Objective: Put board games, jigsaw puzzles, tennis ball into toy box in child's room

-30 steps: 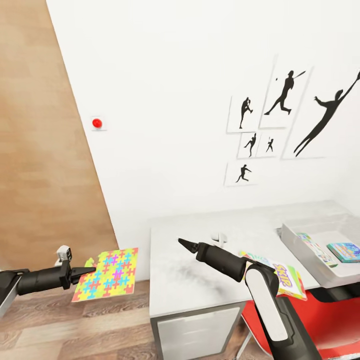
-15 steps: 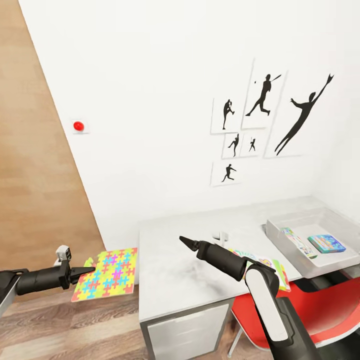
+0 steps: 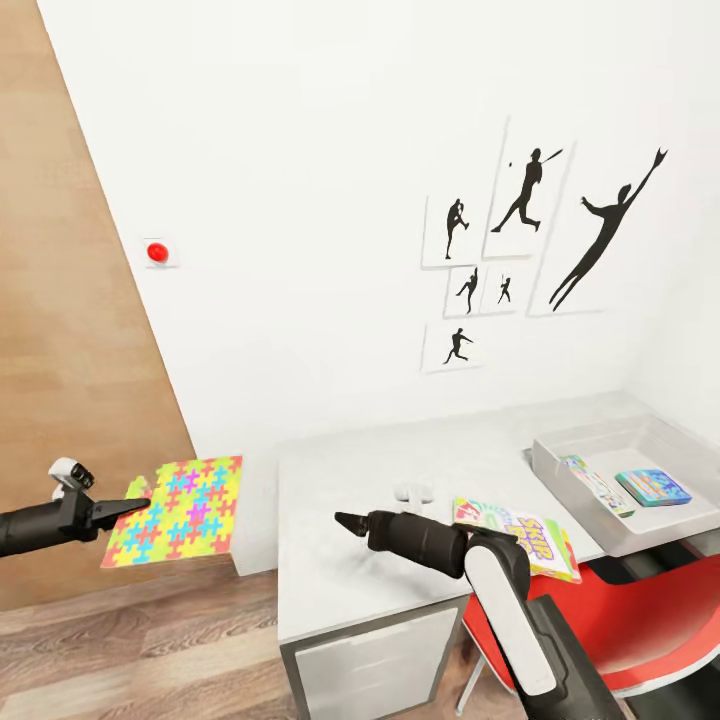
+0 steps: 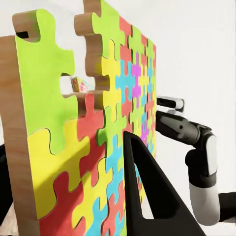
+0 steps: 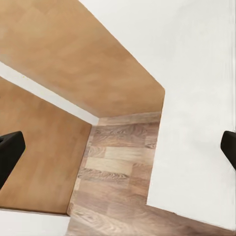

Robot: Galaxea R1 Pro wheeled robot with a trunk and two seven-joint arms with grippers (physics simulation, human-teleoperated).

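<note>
A white wall hung with black silhouette prints of athletes takes up most of the head view, with a wood panel along the left edge. The pale grey table runs across the lower middle. At its right end sits the toy box, a shallow grey tray already holding a small blue board game and a narrow printed box. A red chair shows at lower right.

The Skip-Bo box lies on the table's front edge, just beside the right arm. The right gripper hovers low over the tabletop; the right wrist view shows its fingers spread wide with nothing between them.

At lower left, off the table and over the floor, the left gripper is clamped on one edge of a jigsaw puzzle. The left wrist view shows this puzzle as a thin, rigid, wood-backed board; it looks light and stiff, though an edge pinch may let it pivot.
</note>
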